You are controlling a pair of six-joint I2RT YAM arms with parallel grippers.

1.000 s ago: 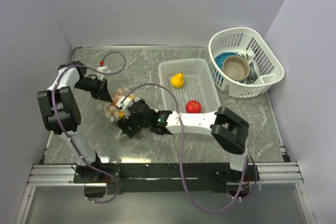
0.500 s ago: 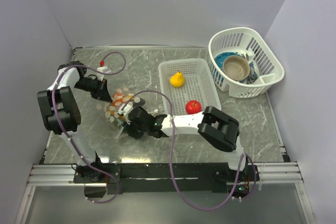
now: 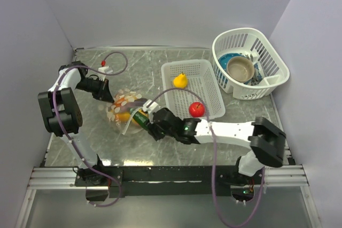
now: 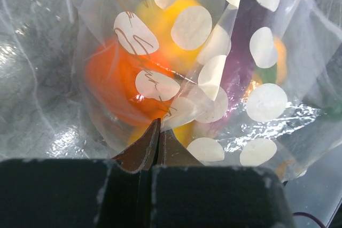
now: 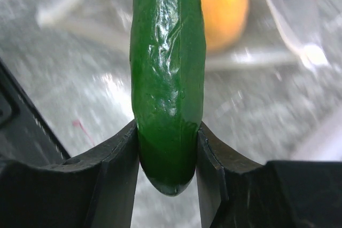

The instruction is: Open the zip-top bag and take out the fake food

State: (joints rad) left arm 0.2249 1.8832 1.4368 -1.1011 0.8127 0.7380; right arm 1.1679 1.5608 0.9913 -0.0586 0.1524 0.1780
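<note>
On the marble table [image 3: 144, 62], left gripper [image 4: 157, 133] pinches the zip-top bag [image 4: 214, 78], right gripper [image 5: 168, 156] clamps the cucumber [image 5: 168, 73].

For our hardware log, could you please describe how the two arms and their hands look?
The left arm and right arm have white links and bulky black joints; a mauve cable trails along each. The left hand and right hand are black with flat tapering fingers.

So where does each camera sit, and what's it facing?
Top: above and behind, looking down at the table; left arm and right arm show.
Left wrist: on that arm, facing the bag pinched in the left gripper.
Right wrist: likewise, facing the cucumber held in the right gripper.
Shared: the top view also shows bag and cucumber.
</note>
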